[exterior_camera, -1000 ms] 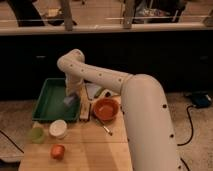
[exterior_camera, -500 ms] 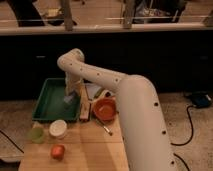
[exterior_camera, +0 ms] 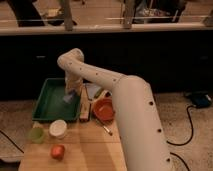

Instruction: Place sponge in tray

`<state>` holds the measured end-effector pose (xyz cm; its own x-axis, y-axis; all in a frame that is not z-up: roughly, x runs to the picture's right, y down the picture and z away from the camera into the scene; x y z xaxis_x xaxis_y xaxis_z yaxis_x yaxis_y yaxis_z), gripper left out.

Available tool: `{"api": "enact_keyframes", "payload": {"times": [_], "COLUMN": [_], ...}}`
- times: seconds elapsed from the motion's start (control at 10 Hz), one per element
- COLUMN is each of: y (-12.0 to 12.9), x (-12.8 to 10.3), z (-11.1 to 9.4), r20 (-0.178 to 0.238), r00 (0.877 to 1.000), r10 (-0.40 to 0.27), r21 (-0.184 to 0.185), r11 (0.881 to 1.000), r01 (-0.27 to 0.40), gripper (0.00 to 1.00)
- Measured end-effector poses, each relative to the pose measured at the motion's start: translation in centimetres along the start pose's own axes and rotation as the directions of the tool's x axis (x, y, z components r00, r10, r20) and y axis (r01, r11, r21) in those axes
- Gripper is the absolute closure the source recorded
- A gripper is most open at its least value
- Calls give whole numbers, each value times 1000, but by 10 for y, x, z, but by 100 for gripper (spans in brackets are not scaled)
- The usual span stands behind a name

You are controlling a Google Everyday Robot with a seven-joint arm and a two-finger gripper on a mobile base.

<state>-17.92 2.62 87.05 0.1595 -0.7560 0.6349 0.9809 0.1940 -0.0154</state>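
- Gripper: at the end of the white arm, which reaches in from the lower right. It hangs over the right part of the tray, pointing down. I cannot tell from my view whether it is gripping anything or is released.
- Sponge: small light-blue block directly at the gripper's tip, inside the outline of the tray, near its right wall. I cannot tell whether it rests on the tray floor or sits just above it.
- Tray: large green rectangular tray with a raised rim, on the far left part of the table; I see nothing in it besides the sponge.
- Table: light wooden top carrying every item listed.
- Wooden block: long narrow piece lying just beside the tray's right rim.
- Orange bowl: round, just right of the wooden block.
- White cup: round, near the tray's front rim.
- Green cup: just left of the white cup.
- Small orange-red object: in front of the white cup; I cannot identify it.
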Motion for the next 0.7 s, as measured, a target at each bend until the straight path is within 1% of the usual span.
{"api": "enact_keyframes", "payload": {"times": [0.3,0.7], "y": [3,0], "x": [1,2], "z": [2,6], "r20": [-3,1], "r00": [1000,1000], "r10": [8,4], "r21": [24,34], "r11": [1000,999], "r01": [-8,-4], "gripper": [98,98]}}
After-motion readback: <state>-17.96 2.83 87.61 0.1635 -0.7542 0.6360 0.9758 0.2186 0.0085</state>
